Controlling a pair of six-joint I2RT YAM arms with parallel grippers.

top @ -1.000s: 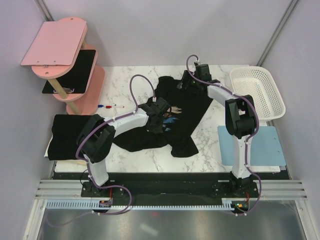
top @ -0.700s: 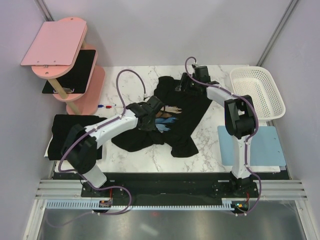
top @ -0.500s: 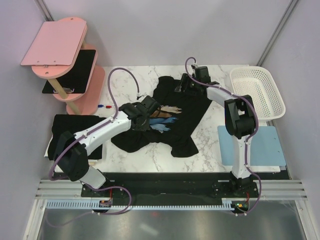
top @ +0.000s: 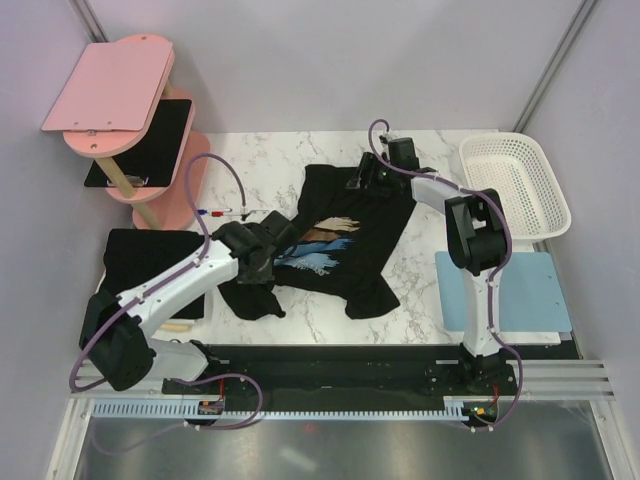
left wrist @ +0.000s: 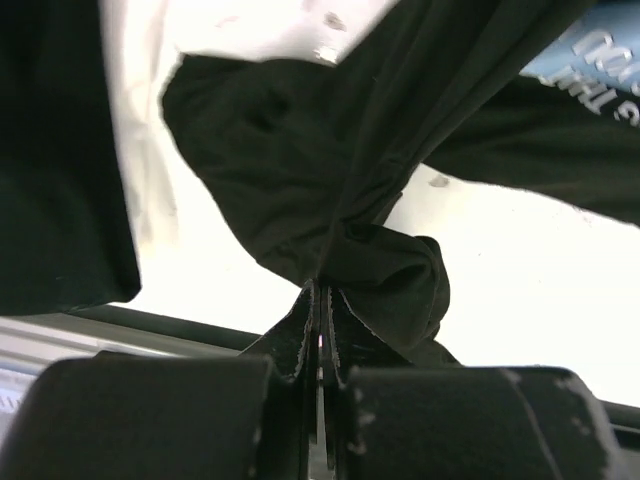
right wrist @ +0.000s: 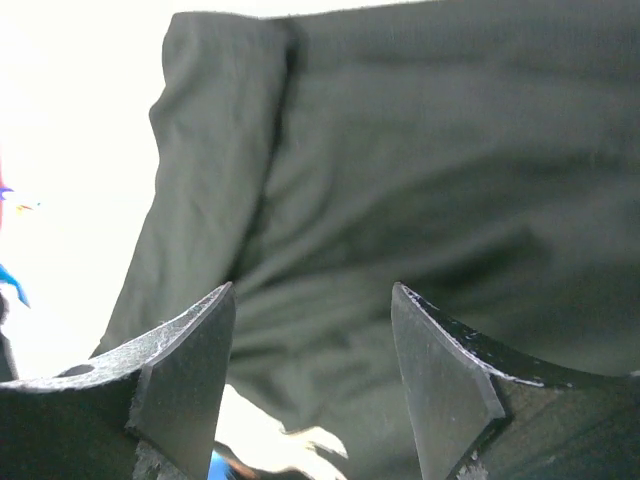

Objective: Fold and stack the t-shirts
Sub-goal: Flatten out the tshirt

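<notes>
**Left end effector pinches the printed shirt; right one hangs open over its far side**

From above, the black short-sleeved fabric t-shirt with the blue, white and tan streaked print (top: 362, 225) lies rumpled at the middle of the white marble bench (top: 425, 265), print up. A second black fabric t-shirt (top: 135, 262) lies folded at the left edge.

The left wrist view shows what the overhead view hides. The left end effector (left wrist: 320, 298) has its fingers pressed together on a bunched fold of the printed shirt, with creases running away from the pinch.

The right wrist view shows the right end effector (right wrist: 312, 300) with its fingers apart above smooth black cloth near the shirt's far edge. I cannot tell whether they touch it.

Bare marble shows between the shirt and the right edge, along the near edge, and toward the far left corner, where two small pens (top: 222, 212) lie. A white plastic lattice basket (top: 515, 185) sits at the far right corner. A light blue flat rectangular mat (top: 510, 295) sits at the near right corner.
</notes>
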